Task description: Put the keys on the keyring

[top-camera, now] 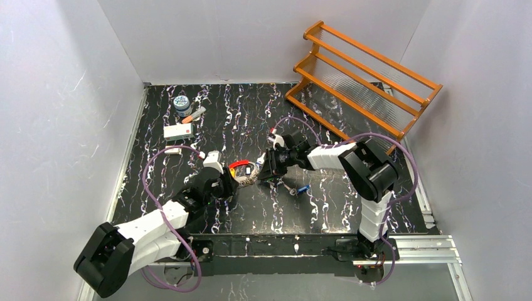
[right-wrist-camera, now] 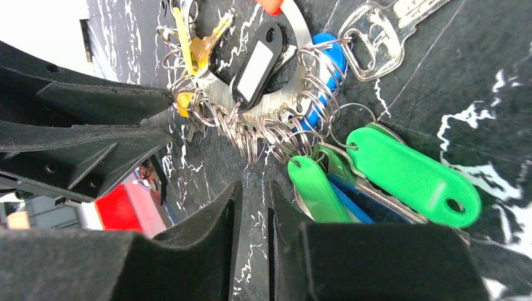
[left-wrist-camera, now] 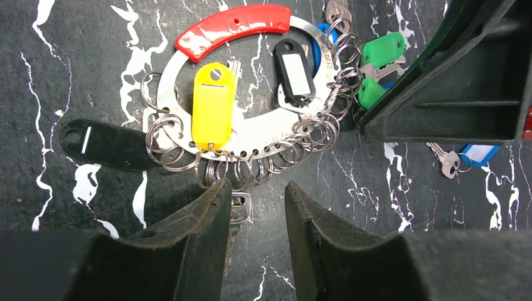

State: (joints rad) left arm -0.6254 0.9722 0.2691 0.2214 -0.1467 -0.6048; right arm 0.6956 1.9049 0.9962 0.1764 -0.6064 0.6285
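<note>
Beside keyring [left-wrist-camera: 251, 135]: left claw [left-wrist-camera: 257, 186] parted, empty; right claw [right-wrist-camera: 253, 187] barely parted, empty, by green-tagged keys [right-wrist-camera: 408, 172].

left arm [top-camera: 157, 222] stretched forward and to the right, right arm [top-camera: 326, 155] folded back toward centre. The tips face each other, near but apart. left gripper [left-wrist-camera: 257, 188]: jaws part-open, clear gap. right gripper [right-wrist-camera: 253, 188]: jaws almost together, thin gap, nothing between.

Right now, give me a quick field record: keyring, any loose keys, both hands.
keyring: flat on table, between the two hands
loose key: blue tag, on table, apart from keyring
left hand: jaws apart, at keyring's split rings, nothing seen between
right hand: jaws narrowly apart, beside green tags, nothing seen between
</note>
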